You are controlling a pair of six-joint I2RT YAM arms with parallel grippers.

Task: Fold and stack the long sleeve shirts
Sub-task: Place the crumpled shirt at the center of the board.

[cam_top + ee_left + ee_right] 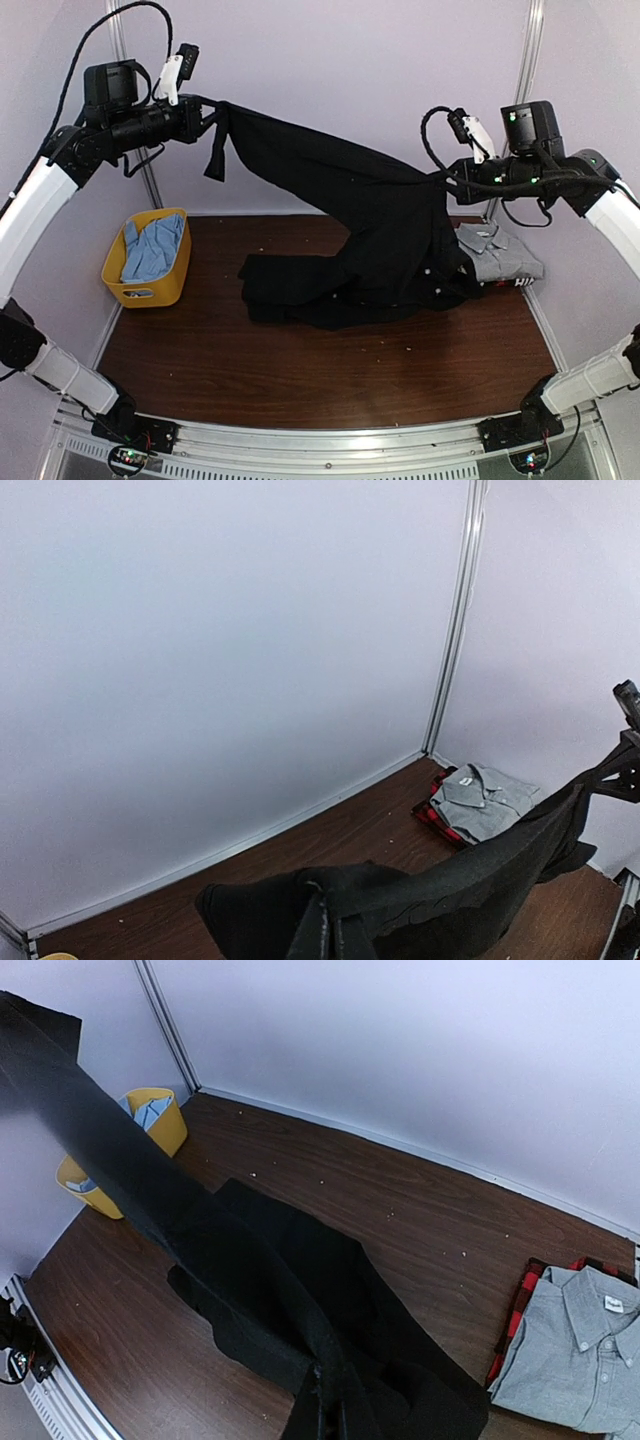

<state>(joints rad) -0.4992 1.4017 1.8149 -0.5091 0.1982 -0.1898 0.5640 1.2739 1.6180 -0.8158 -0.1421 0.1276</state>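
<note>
The black long sleeve shirt (350, 215) hangs stretched between my two raised grippers, its lower part draped on the brown table (300, 370). My left gripper (212, 108) is shut on one end, high at the left; the cloth bunches over its fingers in the left wrist view (335, 925). My right gripper (447, 180) is shut on the other end, high at the right (340, 1400). The grey shirt (497, 252) lies folded at the back right on a red-and-black plaid garment (515, 1315); it also shows in the wrist views (480, 798) (575, 1350).
A yellow plastic basket (152, 255) with light blue cloth inside stands at the table's left edge, also seen from the right wrist (150, 1125). White walls with metal corner posts (455, 620) enclose the back and sides.
</note>
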